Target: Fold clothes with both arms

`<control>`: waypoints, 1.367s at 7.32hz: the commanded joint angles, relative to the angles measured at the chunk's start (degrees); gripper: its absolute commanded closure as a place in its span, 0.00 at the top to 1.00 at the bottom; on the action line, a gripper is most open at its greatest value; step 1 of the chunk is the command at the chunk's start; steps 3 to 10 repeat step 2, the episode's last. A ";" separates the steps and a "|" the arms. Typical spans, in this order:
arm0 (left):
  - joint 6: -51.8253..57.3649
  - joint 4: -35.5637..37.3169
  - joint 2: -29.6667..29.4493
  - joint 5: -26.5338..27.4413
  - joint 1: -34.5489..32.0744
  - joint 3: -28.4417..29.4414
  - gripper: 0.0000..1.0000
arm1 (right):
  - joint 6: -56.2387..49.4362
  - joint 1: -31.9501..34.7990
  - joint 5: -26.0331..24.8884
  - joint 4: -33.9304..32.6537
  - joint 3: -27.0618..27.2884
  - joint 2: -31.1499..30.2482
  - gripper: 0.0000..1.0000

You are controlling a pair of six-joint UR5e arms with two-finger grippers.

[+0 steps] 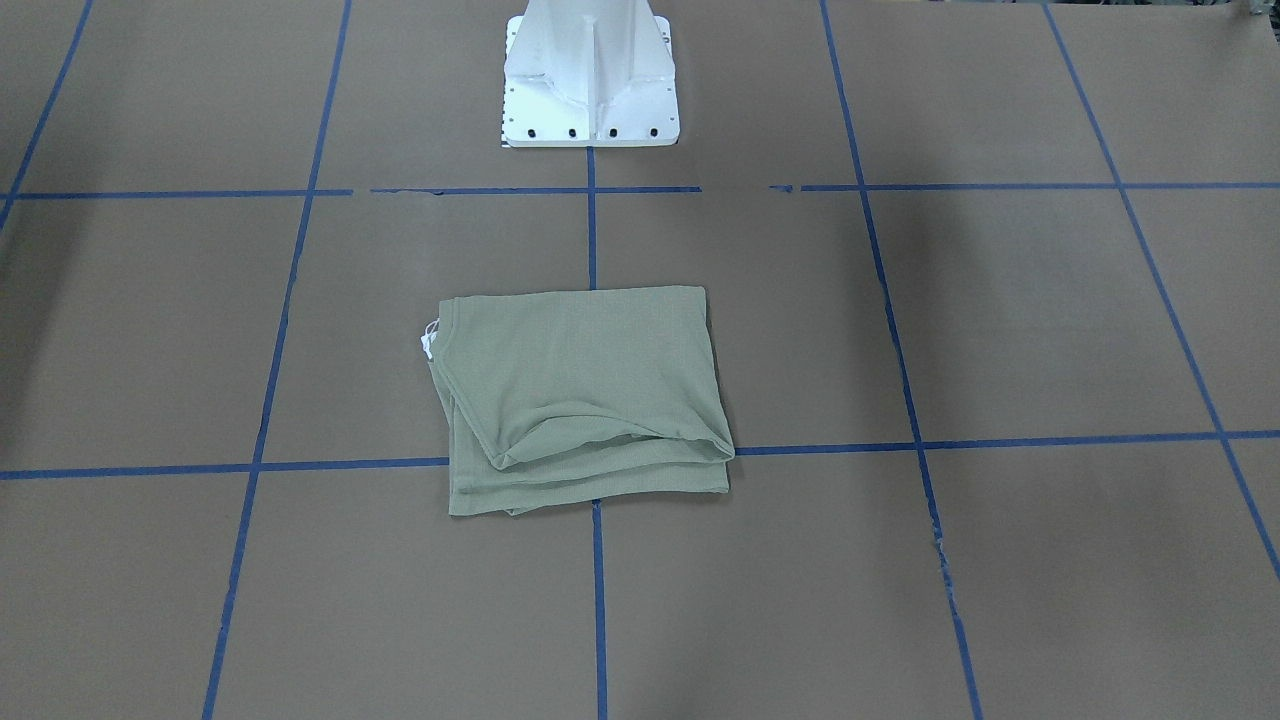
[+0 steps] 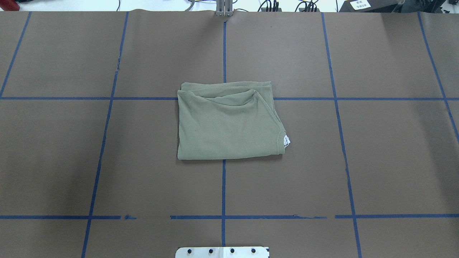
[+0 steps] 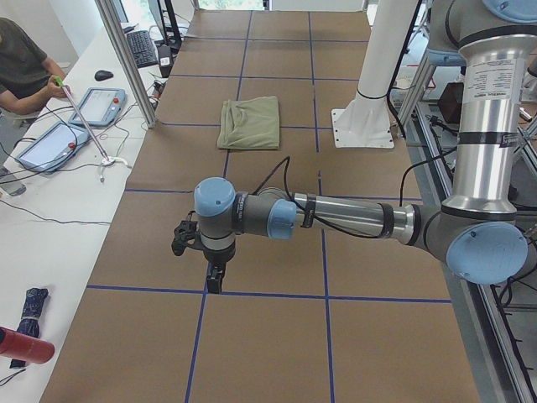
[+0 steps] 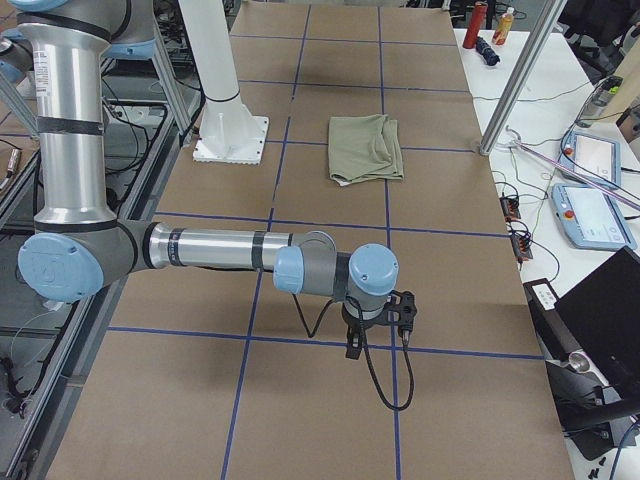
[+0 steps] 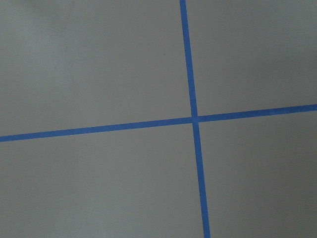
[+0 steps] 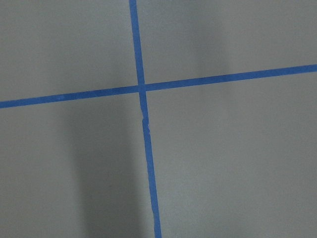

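The sage-green shirt point(image 1: 585, 400) lies folded into a rough rectangle at the table's middle, also seen from above point(image 2: 226, 125) and from both ends point(image 3: 250, 122) point(image 4: 367, 148). Its white tag point(image 2: 287, 140) pokes out at the neck edge. No arm touches it. The left arm reaches low over the table far from the shirt, its gripper point(image 3: 216, 277) pointing down at a tape crossing. Over another crossing at the opposite end hangs the right gripper point(image 4: 355, 340). From these side views I cannot tell whether either gripper is open or shut. Both wrist views show only brown paper and blue tape.
The white base pedestal point(image 1: 590, 80) stands behind the shirt. Blue tape lines point(image 2: 224, 190) grid the brown table cover. A side bench holds teach pendants point(image 3: 96, 105) with a seated person point(image 3: 21, 67); aluminium posts point(image 4: 515, 80) stand at the table edge.
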 commanded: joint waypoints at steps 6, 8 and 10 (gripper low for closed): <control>0.04 -0.09 0.01 0.09 0.00 0.00 1.00 | 0.00 0.00 0.00 0.00 -0.01 0.18 1.00; 0.04 -0.09 0.01 0.09 0.00 0.00 1.00 | 0.00 0.00 0.00 0.00 -0.01 0.18 1.00; 0.04 -0.09 0.01 0.09 0.00 0.00 1.00 | 0.00 0.00 0.00 0.00 -0.01 0.18 1.00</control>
